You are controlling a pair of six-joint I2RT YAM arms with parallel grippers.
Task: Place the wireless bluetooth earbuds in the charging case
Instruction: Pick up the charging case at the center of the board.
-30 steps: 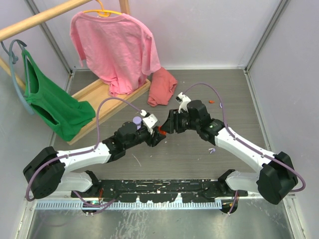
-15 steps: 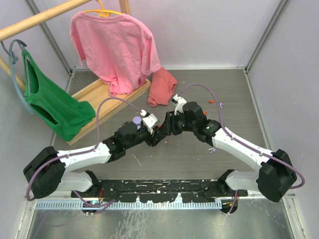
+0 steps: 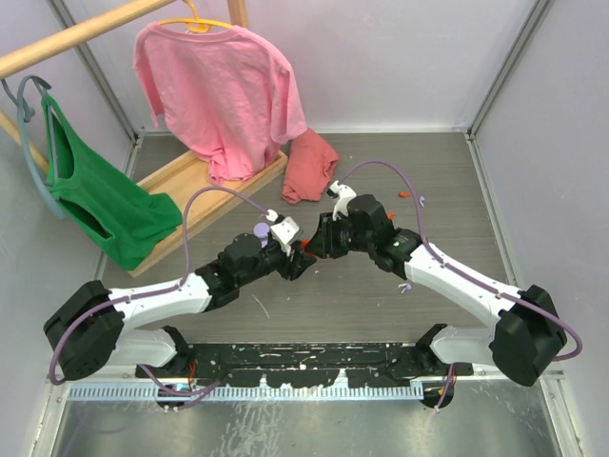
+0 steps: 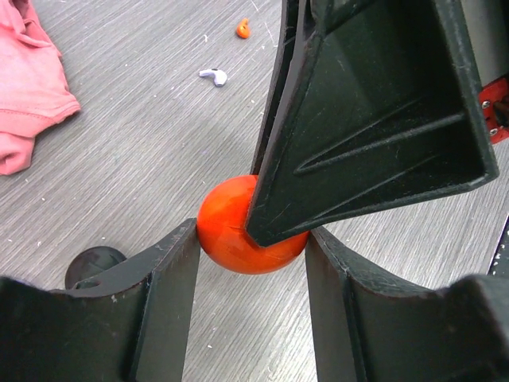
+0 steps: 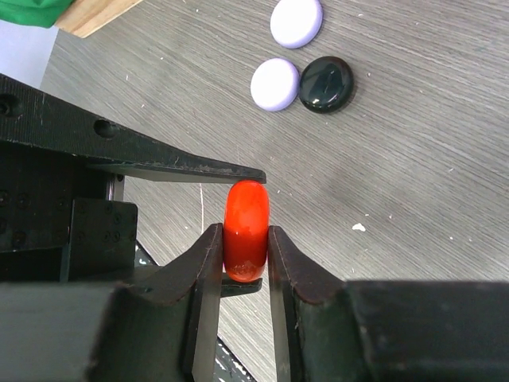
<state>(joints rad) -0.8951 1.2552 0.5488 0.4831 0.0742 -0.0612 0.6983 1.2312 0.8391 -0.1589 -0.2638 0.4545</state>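
An orange-red round charging case (image 5: 246, 219) stands on edge, held above the table. My right gripper (image 5: 245, 232) is shut on its two flat faces. My left gripper (image 4: 253, 236) touches its rim on both sides, shut on the same case (image 4: 231, 239). In the top view the two grippers meet at mid-table, left (image 3: 296, 259) and right (image 3: 320, 242), with the case (image 3: 305, 248) between them. A tiny orange-red earbud (image 4: 242, 29) and a lavender earbud (image 4: 213, 76) lie loose on the table beyond. No black earbud shows.
Two lavender pucks (image 5: 297, 21) (image 5: 275, 83) and a black puck (image 5: 326, 83) lie on the table under the grippers. A pink cloth (image 3: 309, 167) lies at the back. A wooden rack (image 3: 190, 181) with a green and a pink garment stands back left.
My right gripper moved slightly left toward my left gripper and closed in on the orange case. Both grippers now hold it together; little moved in the last half second.
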